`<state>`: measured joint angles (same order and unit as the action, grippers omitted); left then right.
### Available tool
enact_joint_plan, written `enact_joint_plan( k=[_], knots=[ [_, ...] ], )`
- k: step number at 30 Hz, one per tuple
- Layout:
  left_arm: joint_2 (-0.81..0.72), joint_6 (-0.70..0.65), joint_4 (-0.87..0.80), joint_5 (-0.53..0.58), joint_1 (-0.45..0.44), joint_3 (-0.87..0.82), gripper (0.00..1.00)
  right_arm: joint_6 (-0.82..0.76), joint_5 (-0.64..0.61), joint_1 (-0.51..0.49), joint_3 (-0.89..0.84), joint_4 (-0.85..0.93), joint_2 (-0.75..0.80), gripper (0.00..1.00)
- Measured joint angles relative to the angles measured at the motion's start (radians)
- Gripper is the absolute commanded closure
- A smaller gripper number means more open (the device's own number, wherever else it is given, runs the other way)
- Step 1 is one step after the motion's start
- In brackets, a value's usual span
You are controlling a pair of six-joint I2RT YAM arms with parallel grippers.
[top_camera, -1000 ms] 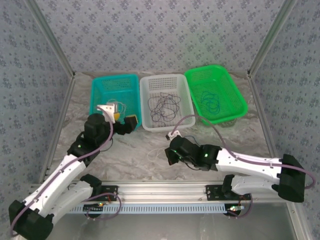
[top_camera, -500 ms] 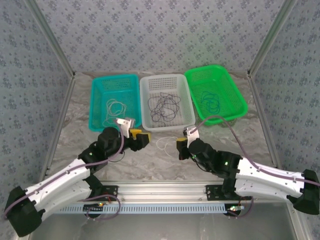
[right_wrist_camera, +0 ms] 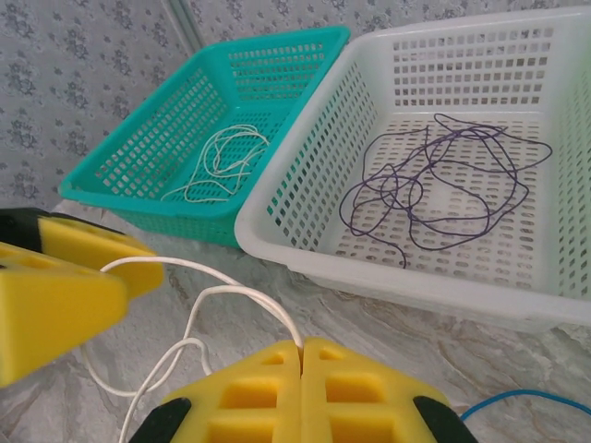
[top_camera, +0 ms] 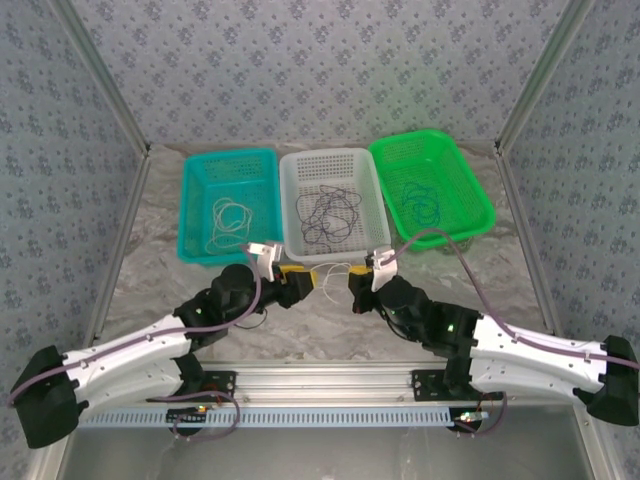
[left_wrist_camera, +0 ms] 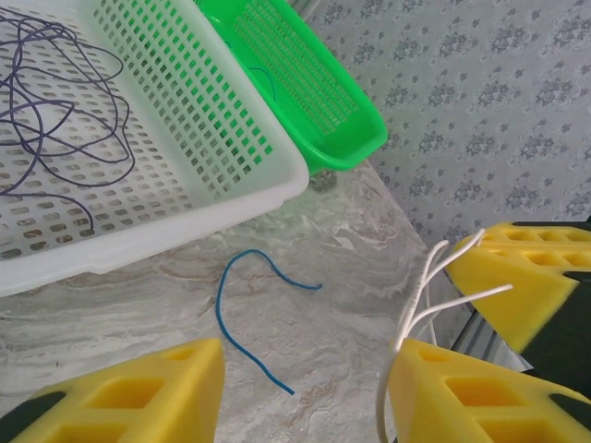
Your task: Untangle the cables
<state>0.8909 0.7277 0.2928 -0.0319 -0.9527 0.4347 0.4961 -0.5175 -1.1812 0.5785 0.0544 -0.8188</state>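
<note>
A white cable (right_wrist_camera: 199, 300) loops above the table in front of the baskets, and my right gripper (right_wrist_camera: 301, 346) is shut on its end. My left gripper (left_wrist_camera: 309, 355) faces it from the left. Its jaws stand apart, and the white cable (left_wrist_camera: 414, 318) runs along the inner face of its right finger (left_wrist_camera: 462, 397). From above, the left gripper (top_camera: 303, 281) and right gripper (top_camera: 352, 287) sit close together with the white cable (top_camera: 330, 270) between them. A short blue cable (left_wrist_camera: 235, 318) lies loose on the table. Purple cables (top_camera: 328, 213) curl in the white basket (top_camera: 372, 190).
The teal basket (top_camera: 192, 205) holds another white cable (top_camera: 231, 216). The green basket (top_camera: 468, 180) holds blue cables (top_camera: 424, 205). All three baskets stand in a row behind the grippers. Patterned walls close in the marbled table (top_camera: 300, 325) on three sides.
My left arm has swung from the teal basket down to the table's front middle, its jaws narrowing. My right gripper has risen, carrying the white cable upward.
</note>
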Motion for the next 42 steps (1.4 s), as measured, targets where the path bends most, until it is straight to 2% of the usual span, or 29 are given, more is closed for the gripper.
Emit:
enact_joint_plan(
  k=[6,13,15,16,17,18,21,23,24,26,27,34,42],
  knots=[
    [0.048,0.011,0.012,0.027,-0.018,0.000,0.75,0.000,-0.011,-0.013,-0.010,-0.034,-0.004,1.00],
    [0.024,0.005,-0.041,0.132,-0.018,0.008,1.00,0.001,-0.010,-0.024,-0.027,-0.035,-0.004,0.98],
    [0.005,-0.014,-0.082,0.151,-0.018,0.020,1.00,0.007,-0.010,-0.024,-0.027,-0.015,-0.004,0.91],
    [-0.007,-0.028,-0.105,0.160,-0.018,0.029,1.00,0.011,-0.009,-0.024,-0.027,0.001,-0.004,0.84],
    [-0.018,-0.041,-0.122,0.165,-0.018,0.037,1.00,0.016,-0.007,-0.024,-0.027,0.021,-0.004,0.72],
    [-0.025,-0.054,-0.140,0.169,-0.018,0.046,1.00,0.019,-0.006,-0.024,-0.026,0.040,-0.004,0.63],
    [-0.031,-0.097,-0.200,0.174,-0.018,0.079,1.00,0.038,-0.008,-0.024,-0.023,0.127,-0.004,0.59],
    [-0.031,-0.126,-0.237,0.170,-0.018,0.097,1.00,0.040,-0.011,-0.024,-0.016,0.188,0.003,0.52],
    [-0.029,-0.137,-0.251,0.165,-0.018,0.104,1.00,0.037,-0.011,-0.024,-0.014,0.208,0.011,0.46],
    [-0.018,-0.156,-0.282,0.153,-0.018,0.119,1.00,0.028,-0.011,-0.024,-0.009,0.237,0.037,0.28],
    [-0.014,-0.164,-0.291,0.151,-0.018,0.124,1.00,0.025,-0.011,-0.023,-0.004,0.249,0.048,0.24],
    [-0.005,-0.186,-0.295,0.103,-0.018,0.126,1.00,0.007,-0.006,0.015,0.018,0.248,0.071,0.20],
    [0.018,-0.207,-0.264,0.039,-0.040,0.126,1.00,-0.020,0.060,0.069,0.059,0.168,-0.066,0.18]
  ],
)
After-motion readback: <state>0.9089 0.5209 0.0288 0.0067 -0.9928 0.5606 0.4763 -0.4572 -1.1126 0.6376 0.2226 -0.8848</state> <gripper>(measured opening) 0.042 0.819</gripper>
